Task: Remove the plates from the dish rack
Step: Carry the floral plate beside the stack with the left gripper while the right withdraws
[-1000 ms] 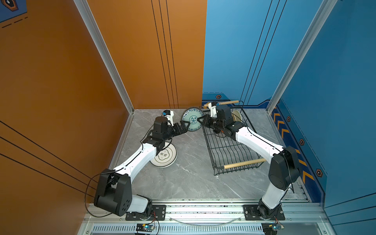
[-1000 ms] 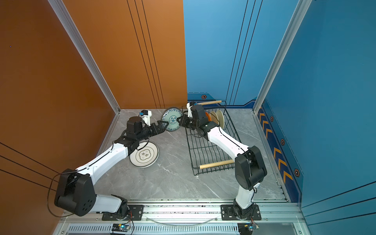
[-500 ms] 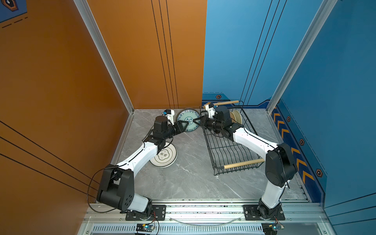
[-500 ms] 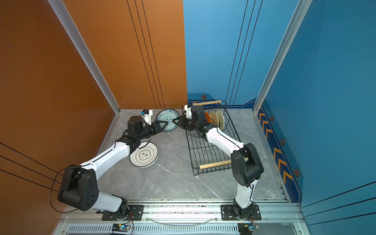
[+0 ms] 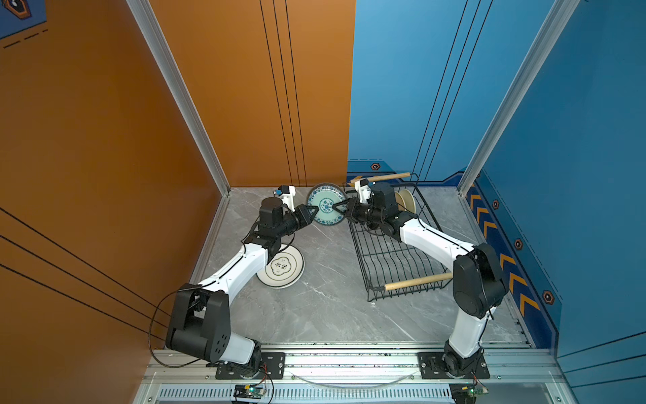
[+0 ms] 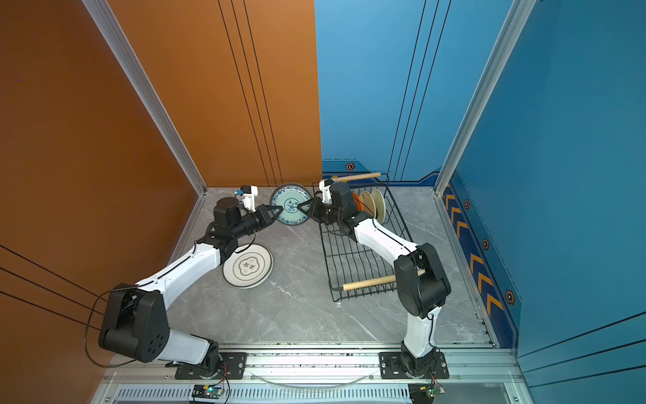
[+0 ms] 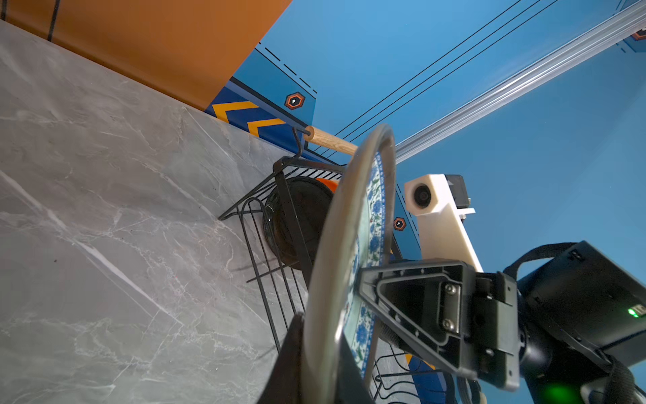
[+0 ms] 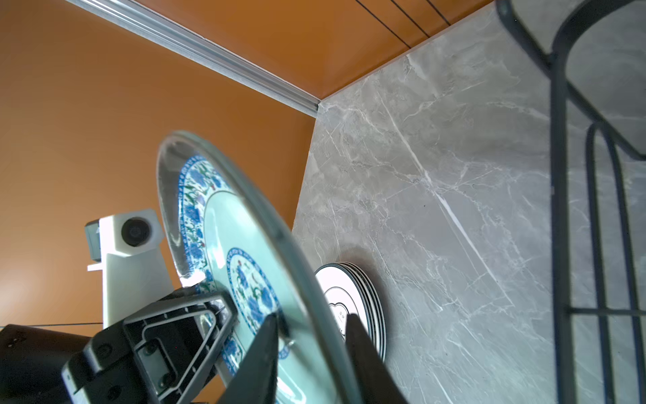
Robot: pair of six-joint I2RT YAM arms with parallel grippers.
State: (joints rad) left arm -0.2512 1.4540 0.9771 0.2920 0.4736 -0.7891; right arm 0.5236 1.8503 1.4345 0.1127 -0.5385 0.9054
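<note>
One round teal-and-blue patterned plate (image 5: 327,207), upright on edge, outside the black wire dish rack with wooden rod handles (image 5: 361,259), just left of its far end.

Change since a second ago: left fingers (image 7: 288,367), then wide apart beside the plate, now pinch its left rim. Right fingers (image 8: 363,353), then clamped on the right rim, now stand parted and straddle it, with a gap showing behind the plate. The plate sits slightly further left than before.

Left arm: elbow low, forearm reaching up and inward.
Right arm: stretched over the rack, wrist facing the left one.

One stack of white dark-rimmed plates (image 5: 281,271), flat on the grey marble bench (image 5: 332,297) under the left forearm.

Cream plate (image 6: 379,206), orange plate (image 6: 356,201) and black plate (image 7: 297,224), upright in the rack's far end.
</note>
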